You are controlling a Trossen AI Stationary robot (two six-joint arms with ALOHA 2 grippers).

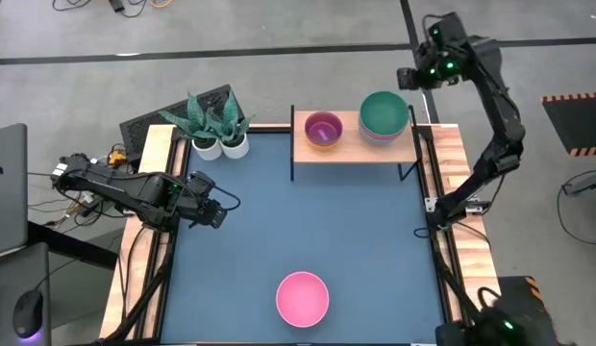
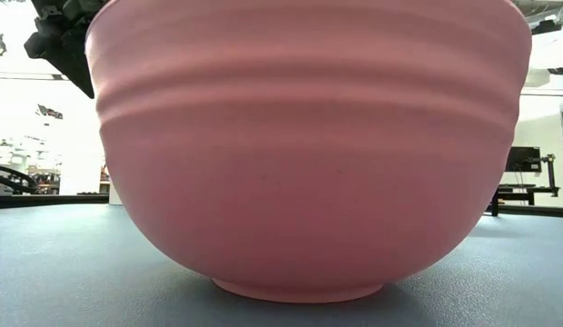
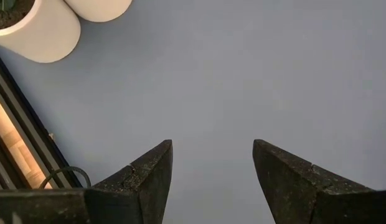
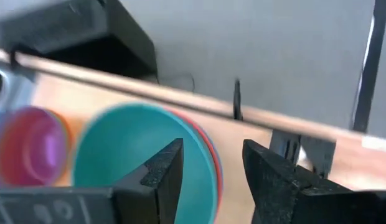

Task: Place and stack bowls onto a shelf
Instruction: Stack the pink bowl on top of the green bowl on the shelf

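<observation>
A pink bowl [image 1: 303,297] stands on its base on the blue mat near the table's front edge; it fills the low view [image 2: 309,145]. On the light-wood shelf [image 1: 348,149] at the far side stand a stack with a purple bowl on top [image 1: 323,129] and a stack with a green bowl on top [image 1: 384,116]. My right gripper [image 4: 211,165] is open and empty above the green stack [image 4: 143,162]. My left gripper [image 3: 211,168] is open and empty at the table's left, over bare mat.
Two white plant pots [image 1: 221,144] with green plants stand at the far left corner, and show in the left wrist view [image 3: 37,34]. Wooden side rails [image 1: 149,231] run along both sides of the mat. Bare blue mat [image 1: 317,221] lies between shelf and pink bowl.
</observation>
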